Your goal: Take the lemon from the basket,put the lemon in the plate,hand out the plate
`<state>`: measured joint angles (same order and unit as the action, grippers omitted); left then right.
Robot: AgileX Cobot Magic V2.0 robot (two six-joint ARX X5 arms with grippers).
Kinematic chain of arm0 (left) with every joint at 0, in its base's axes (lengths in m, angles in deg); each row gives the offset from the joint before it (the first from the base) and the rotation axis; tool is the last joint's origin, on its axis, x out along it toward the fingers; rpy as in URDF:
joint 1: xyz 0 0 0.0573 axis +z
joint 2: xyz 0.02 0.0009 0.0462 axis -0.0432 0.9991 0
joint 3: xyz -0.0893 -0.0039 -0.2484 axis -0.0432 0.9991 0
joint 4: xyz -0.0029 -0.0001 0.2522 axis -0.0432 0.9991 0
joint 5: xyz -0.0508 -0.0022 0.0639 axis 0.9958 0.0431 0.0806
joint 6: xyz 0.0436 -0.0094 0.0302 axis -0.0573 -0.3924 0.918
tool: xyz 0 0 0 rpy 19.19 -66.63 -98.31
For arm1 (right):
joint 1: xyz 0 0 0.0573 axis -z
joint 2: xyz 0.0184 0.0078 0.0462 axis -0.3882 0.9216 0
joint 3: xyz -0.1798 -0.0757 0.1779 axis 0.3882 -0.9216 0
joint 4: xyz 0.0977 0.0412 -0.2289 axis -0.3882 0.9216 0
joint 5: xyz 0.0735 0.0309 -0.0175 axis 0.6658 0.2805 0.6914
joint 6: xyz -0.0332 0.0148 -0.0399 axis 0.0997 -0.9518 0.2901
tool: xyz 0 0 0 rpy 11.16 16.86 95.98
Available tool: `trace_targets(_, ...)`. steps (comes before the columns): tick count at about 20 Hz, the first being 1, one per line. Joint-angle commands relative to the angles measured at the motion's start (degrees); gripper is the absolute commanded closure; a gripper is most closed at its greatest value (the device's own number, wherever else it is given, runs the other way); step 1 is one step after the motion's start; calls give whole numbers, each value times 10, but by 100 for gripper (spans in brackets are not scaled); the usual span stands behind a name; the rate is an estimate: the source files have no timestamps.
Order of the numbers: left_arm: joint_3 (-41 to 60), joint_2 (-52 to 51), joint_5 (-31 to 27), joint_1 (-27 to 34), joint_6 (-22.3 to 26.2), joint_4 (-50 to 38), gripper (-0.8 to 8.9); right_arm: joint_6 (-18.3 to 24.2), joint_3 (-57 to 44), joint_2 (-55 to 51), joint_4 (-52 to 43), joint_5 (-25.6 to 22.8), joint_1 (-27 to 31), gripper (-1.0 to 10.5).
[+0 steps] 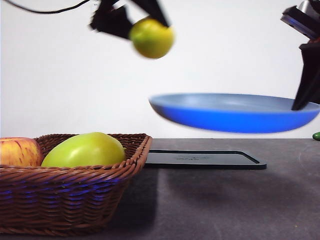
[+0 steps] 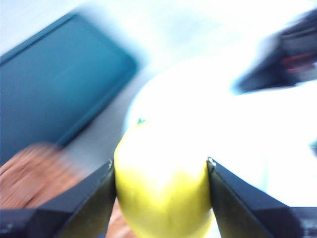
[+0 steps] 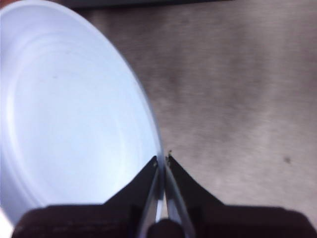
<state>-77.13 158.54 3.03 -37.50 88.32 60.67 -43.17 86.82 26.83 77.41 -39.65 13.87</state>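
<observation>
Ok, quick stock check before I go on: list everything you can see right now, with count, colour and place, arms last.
lemon: one, yellow, in the air above the table, gripped, not yet on the plate
plate: one, light blue, lifted off the table, held by its rim
basket: one, brown wicker, on the table
green fruit: one, yellow-green, in the basket
apple: one, red-yellow, in the basket beside the green fruit
tray: one, black, flat on the table under the plate
left gripper: closed around the lemon
right gripper: pinching the plate's rim
</observation>
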Motion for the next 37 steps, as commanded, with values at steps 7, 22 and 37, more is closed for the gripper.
trace_targets(7, -9, 50, -130, -170, -1, -42, 660, -5, 7, 5, -9, 19, -2, 943)
trace_targets(22, -24, 122, -155, -185, -18, -27, 474, -31, 7, 5, -8, 19, -2, 943)
trace_targets(37, -240, -5, -289, -170, 4, 253, 477, -33, 171, 204, -12, 17, 42, 943)
